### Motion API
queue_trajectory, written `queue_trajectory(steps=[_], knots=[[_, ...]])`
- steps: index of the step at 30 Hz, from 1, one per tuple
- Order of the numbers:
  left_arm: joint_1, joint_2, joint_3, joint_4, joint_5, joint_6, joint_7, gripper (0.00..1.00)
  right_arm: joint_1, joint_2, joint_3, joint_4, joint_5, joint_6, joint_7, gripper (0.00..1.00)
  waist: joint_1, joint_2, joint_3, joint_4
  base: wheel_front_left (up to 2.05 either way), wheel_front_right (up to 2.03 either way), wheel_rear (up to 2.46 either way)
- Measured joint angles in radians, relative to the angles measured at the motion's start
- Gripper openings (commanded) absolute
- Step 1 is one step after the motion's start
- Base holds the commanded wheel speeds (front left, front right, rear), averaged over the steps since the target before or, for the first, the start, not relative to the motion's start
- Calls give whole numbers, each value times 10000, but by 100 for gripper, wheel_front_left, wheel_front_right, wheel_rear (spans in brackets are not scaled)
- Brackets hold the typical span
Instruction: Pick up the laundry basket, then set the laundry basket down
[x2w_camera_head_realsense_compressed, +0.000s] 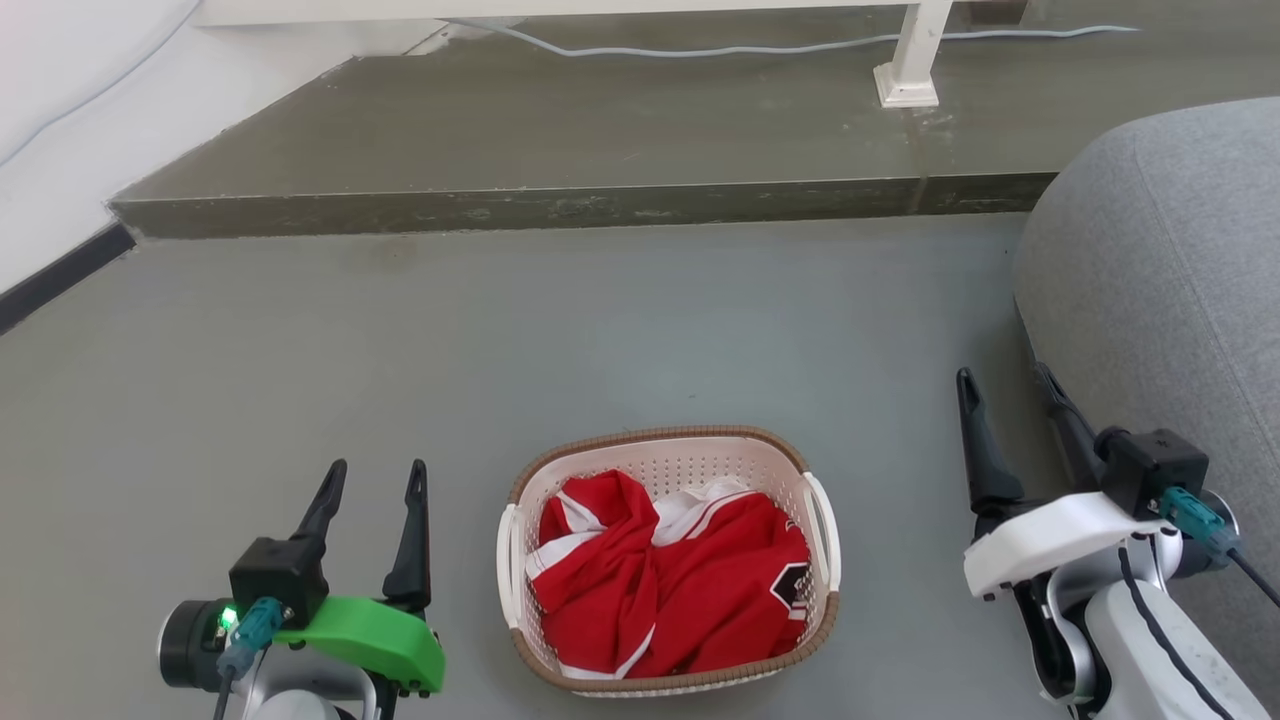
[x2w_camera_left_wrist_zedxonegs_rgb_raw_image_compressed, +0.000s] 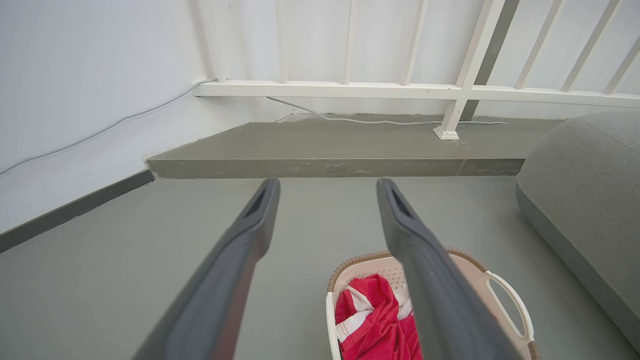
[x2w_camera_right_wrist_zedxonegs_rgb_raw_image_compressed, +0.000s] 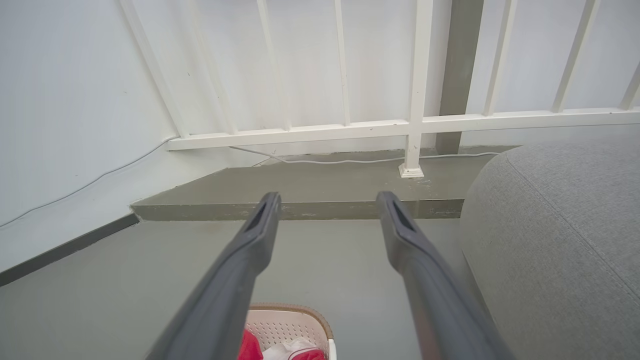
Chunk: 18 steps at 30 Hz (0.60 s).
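The left gripper (x2w_camera_head_realsense_compressed: 375, 468) and the right gripper (x2w_camera_head_realsense_compressed: 1003, 375), two in all, hang with fingers spread and empty. Between them, apart from both, one laundry basket (x2w_camera_head_realsense_compressed: 660, 437) sits on the grey floor (x2w_camera_head_realsense_compressed: 600, 330), holding one red-and-white garment (x2w_camera_head_realsense_compressed: 680, 580). One grey sofa (x2w_camera_head_realsense_compressed: 1150, 280) stands beside the right gripper. Beyond lie one raised step (x2w_camera_head_realsense_compressed: 560, 205), one white railing post (x2w_camera_head_realsense_compressed: 915, 60) and one cable (x2w_camera_head_realsense_compressed: 700, 48).

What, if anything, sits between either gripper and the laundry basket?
Nothing visible does. The left gripper is left of the laundry basket, the right gripper to its right, both open, with bare floor between. The grey upholstered seat lies outside the right gripper, not in its path.
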Motion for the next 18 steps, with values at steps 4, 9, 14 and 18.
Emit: queue_trajectory(steps=[4, 9, 14, 18], knots=[[43, 0, 48, -155, 63, 2, 0, 100, 156, 2, -42, -105, -27, 0, 0, 100, 0, 0, -21, -10, 0, 0, 0], [198, -23, 104, -320, 130, 73, 2, 100, 332, 2, -104, -234, -58, -4, 0, 100, 0, 0, -20, 5, 0, 0, 0], [227, -67, 119, -483, 201, 75, 23, 100, 372, 12, -105, -305, -94, -71, 0, 100, 0, 0, 2, 24, 0, 0, 0], [279, -236, 40, -161, 180, 71, 54, 0, 537, 127, -54, 10, -98, -69, 13, 0, 0, 0, 4, 26, 0, 0, 0]])
